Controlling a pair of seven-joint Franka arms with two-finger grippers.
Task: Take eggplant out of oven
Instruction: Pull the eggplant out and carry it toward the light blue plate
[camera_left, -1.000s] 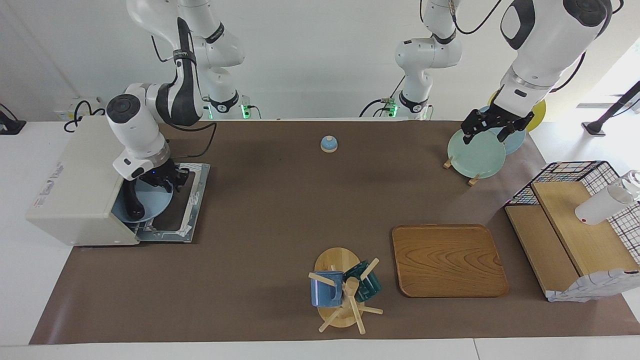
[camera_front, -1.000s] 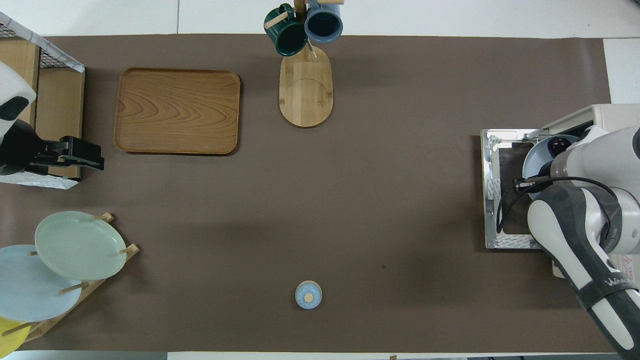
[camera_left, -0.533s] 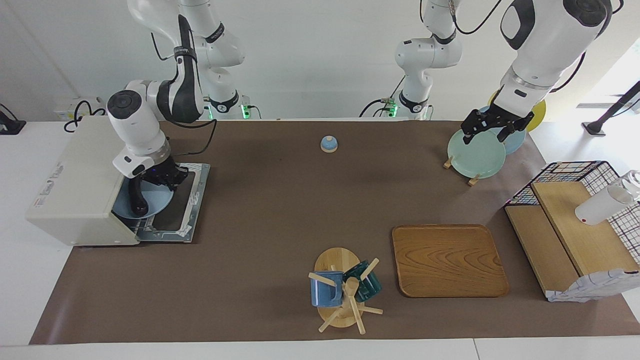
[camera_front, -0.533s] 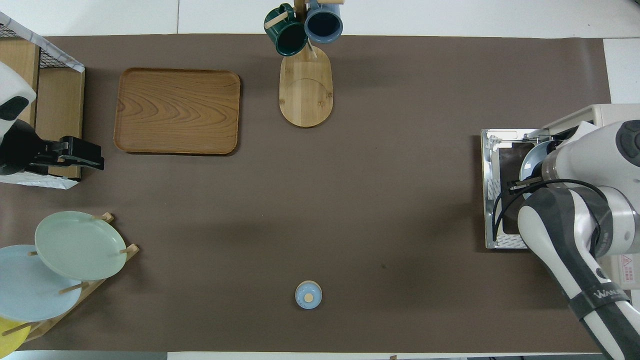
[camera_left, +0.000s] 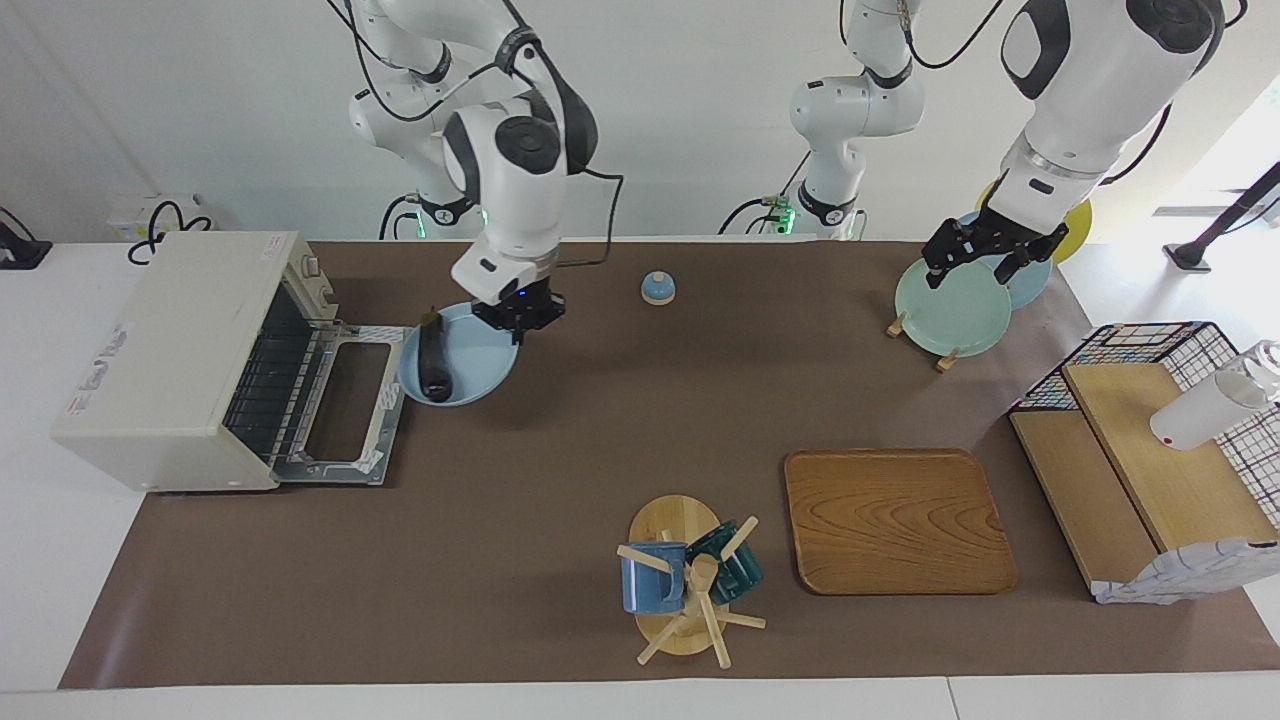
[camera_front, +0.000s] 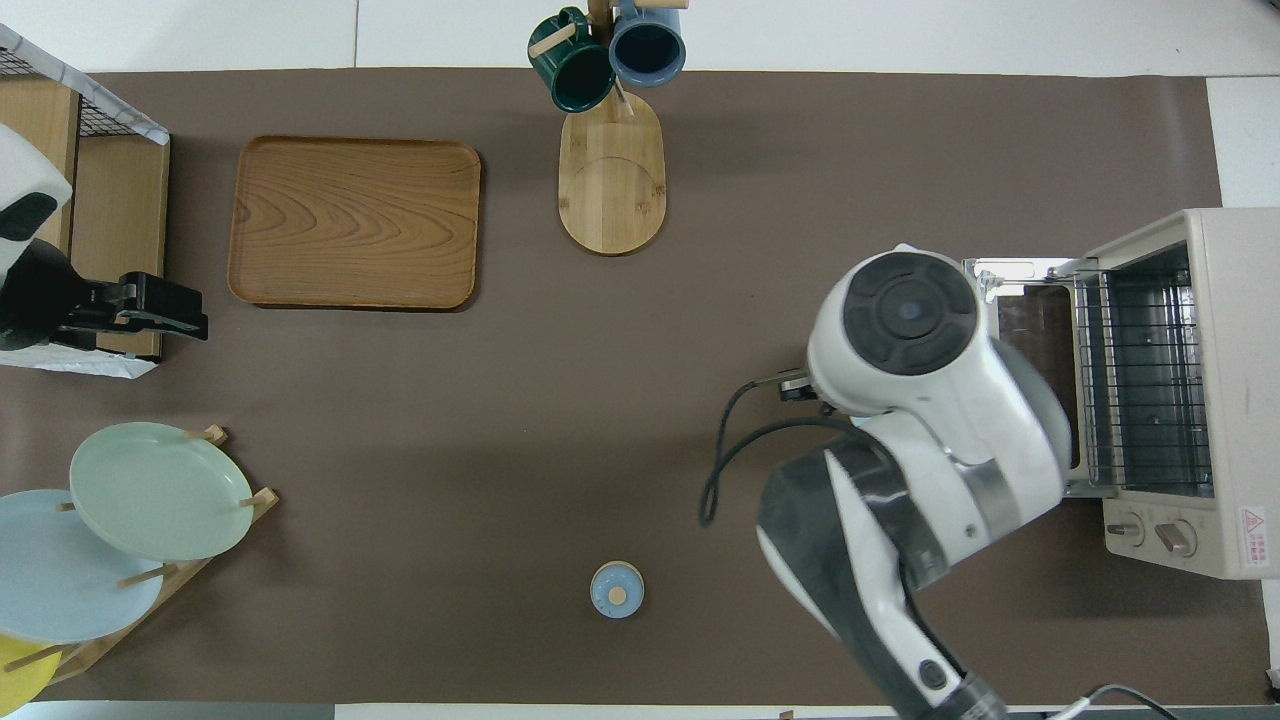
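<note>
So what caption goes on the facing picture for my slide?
Right gripper holds light blue plate with dark purple eggplant, outside open cream-white oven.

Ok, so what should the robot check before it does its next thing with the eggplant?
1. Eggplant out of the oven: ok, it lies on the blue plate.
2. Plate off the open oven door: ok, it is beside the door.
3. Plate resting flat on the table: cannot tell.
4. Right gripper holding the plate's rim: ok.
5. Left gripper out of the way: ok, it waits beside the wooden shelf.
</note>
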